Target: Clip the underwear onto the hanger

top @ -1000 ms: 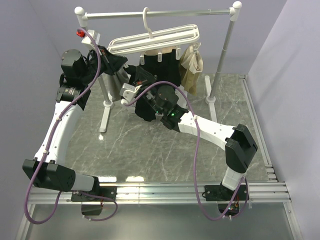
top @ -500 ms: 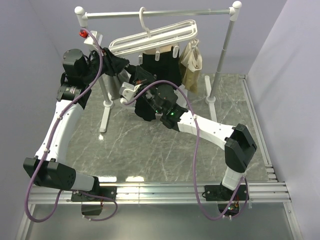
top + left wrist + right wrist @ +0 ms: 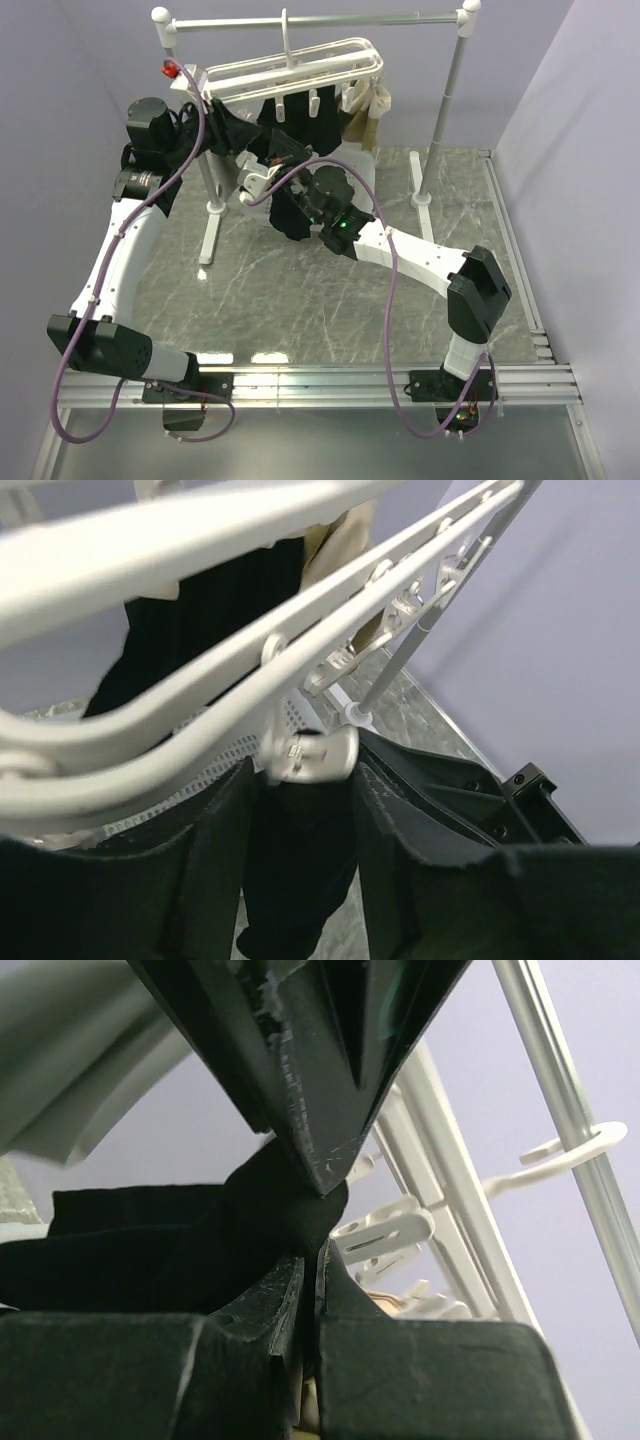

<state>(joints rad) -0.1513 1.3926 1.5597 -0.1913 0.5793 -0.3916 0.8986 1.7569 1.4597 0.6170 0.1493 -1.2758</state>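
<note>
The white hanger (image 3: 300,70) hangs by its hook from the rail, with the black underwear (image 3: 305,125) dangling below it. In the left wrist view a white clip peg (image 3: 305,755) grips the top of the underwear (image 3: 300,870). My left gripper (image 3: 302,772) stands open around that peg, one finger on each side. From below, my right gripper (image 3: 309,1260) is shut on a fold of the underwear (image 3: 150,1240), directly under the left gripper's fingers (image 3: 300,1080). More pegs (image 3: 385,1232) hang beside it.
The grey metal rail stand (image 3: 320,20) carries the hanger, and its two posts stand on the marble table (image 3: 300,290). A tan garment (image 3: 375,105) is clipped at the hanger's right end. A white perforated basket (image 3: 170,780) shows behind the underwear.
The left jaws have opened off the peg, which now stays shut on the underwear. The hanger has swung left and levelled out. The right gripper keeps its hold on the fabric.
</note>
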